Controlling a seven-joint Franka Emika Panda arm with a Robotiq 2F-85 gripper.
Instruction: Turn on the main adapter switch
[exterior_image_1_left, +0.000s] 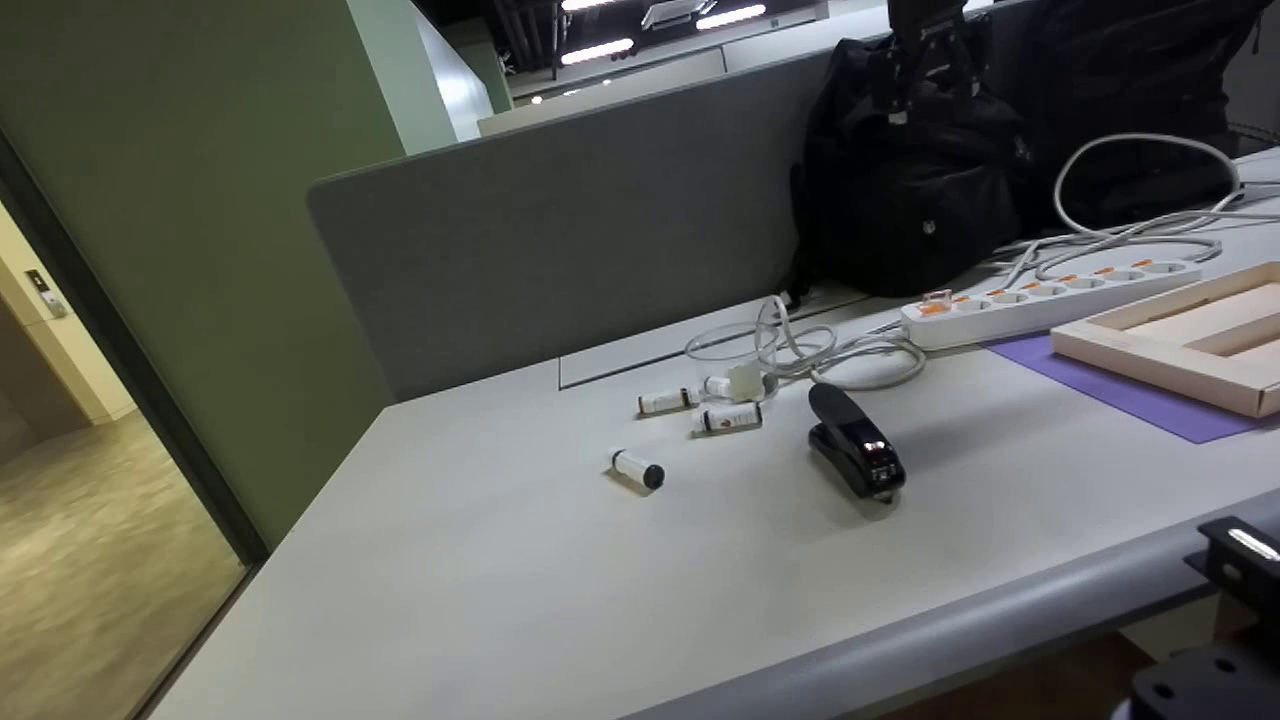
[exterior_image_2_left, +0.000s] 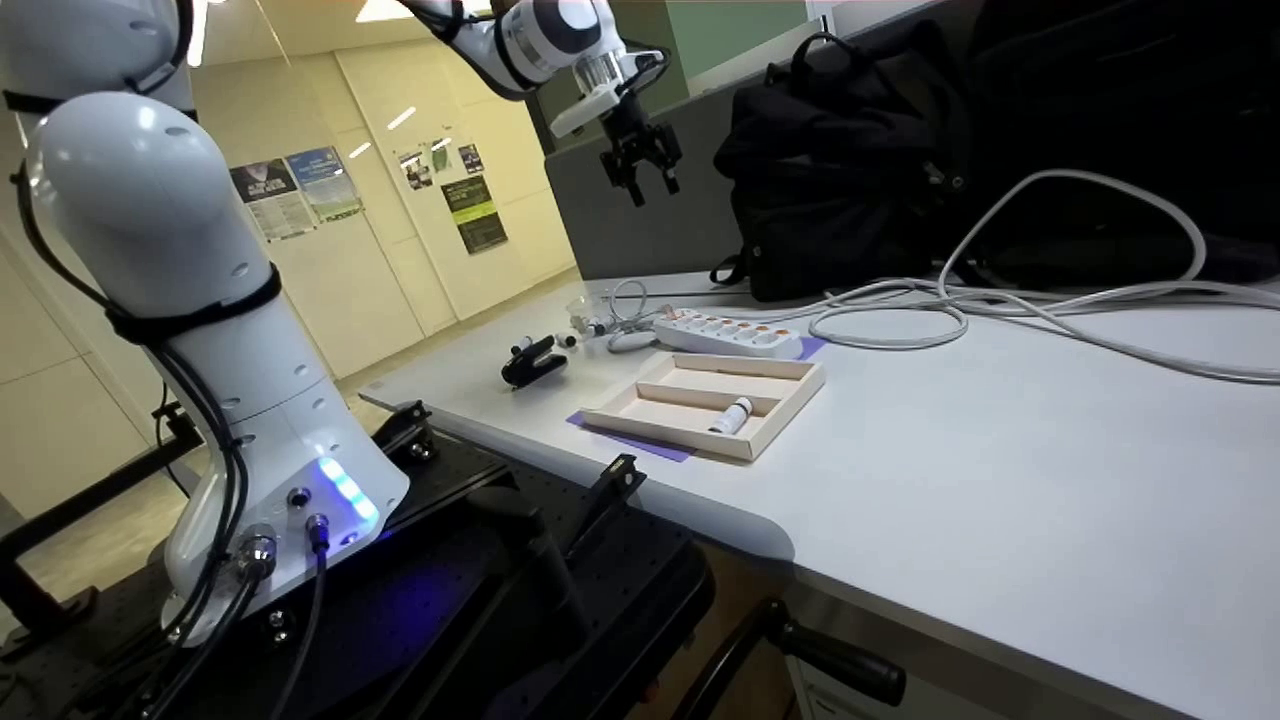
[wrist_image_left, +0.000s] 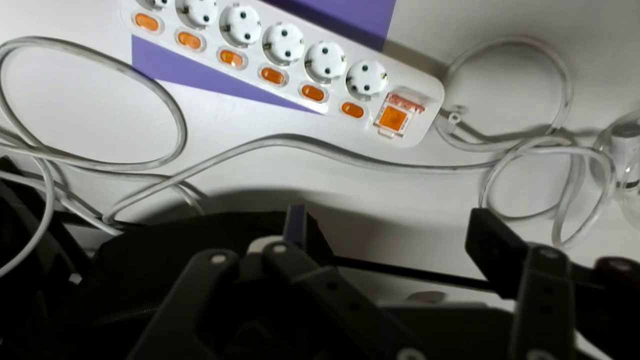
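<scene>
The main adapter, a long white power strip, lies on the table in both exterior views (exterior_image_1_left: 1050, 308) (exterior_image_2_left: 735, 338) and crosses the top of the wrist view (wrist_image_left: 295, 67). The switch is a square orange button (wrist_image_left: 392, 118) at its cable end, with a clear reddish flap standing along one edge. It also shows small in an exterior view (exterior_image_1_left: 934, 306). My gripper (wrist_image_left: 392, 235) is open and empty, its fingers wide apart and apart from the strip. In an exterior view the gripper (exterior_image_2_left: 655, 192) hangs well above the table, near the backpack.
A black backpack (exterior_image_1_left: 910, 200) stands against the grey partition (exterior_image_1_left: 560, 230). White cables (wrist_image_left: 300, 145) loop beside the strip. A wooden tray (exterior_image_2_left: 800, 400) lies on a purple sheet (exterior_image_1_left: 1110, 385). A black stapler-like device (exterior_image_1_left: 855, 445) and several small white bottles (exterior_image_1_left: 635, 467) lie nearby.
</scene>
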